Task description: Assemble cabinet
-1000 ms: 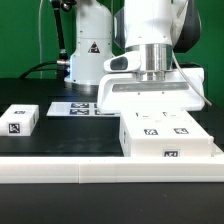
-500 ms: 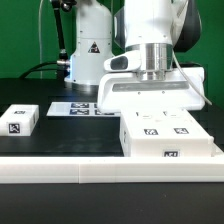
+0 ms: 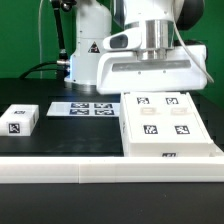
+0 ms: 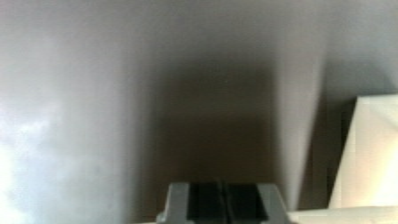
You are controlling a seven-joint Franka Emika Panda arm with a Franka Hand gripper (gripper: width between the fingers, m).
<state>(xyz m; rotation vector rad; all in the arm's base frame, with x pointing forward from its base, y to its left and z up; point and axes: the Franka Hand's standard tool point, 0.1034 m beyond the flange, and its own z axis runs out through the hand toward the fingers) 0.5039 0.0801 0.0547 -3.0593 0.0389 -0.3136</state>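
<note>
Black tabletop (image 3: 80,138) under even light, dark backdrop (image 3: 20,40) behind.

The desk (image 3: 70,142) has a flat black top. On the exterior view's right sits the cabinet (image 3: 165,125), a big white plastic box with black-and-white square tags on its top face. On the exterior view's left lies a small flat white block (image 3: 20,120) with two tags, well apart from the cabinet. Between them, further back, lies the marker board (image 3: 85,107), thin, flat and white, with several tags. A long white rail (image 3: 60,172) runs across the front, just before the cabinet.
</note>
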